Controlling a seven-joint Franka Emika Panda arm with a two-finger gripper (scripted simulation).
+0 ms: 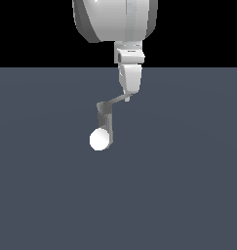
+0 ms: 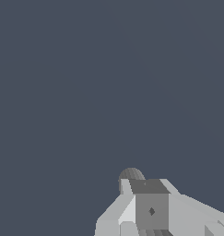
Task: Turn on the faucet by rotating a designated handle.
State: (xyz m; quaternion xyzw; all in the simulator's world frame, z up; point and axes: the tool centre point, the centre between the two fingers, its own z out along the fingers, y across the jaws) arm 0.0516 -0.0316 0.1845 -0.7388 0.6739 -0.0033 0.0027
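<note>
There is one faucet (image 1: 104, 119), with one handle (image 1: 115, 101) and one white ball (image 1: 99, 139), and one robot arm (image 1: 115, 19).

The handle (image 1: 114, 101) juts from the faucet (image 1: 105, 122) top toward the tool (image 1: 128, 97)

Matt grey faucet (image 1: 105, 119), glossy white arm (image 1: 115, 19), smooth matt floor (image 1: 188, 185)

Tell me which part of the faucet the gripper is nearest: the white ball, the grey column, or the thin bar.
The thin bar, the handle. Its far end meets the gripper in the exterior view, while the grey column and the white ball sit lower, clearly apart from it.
</note>
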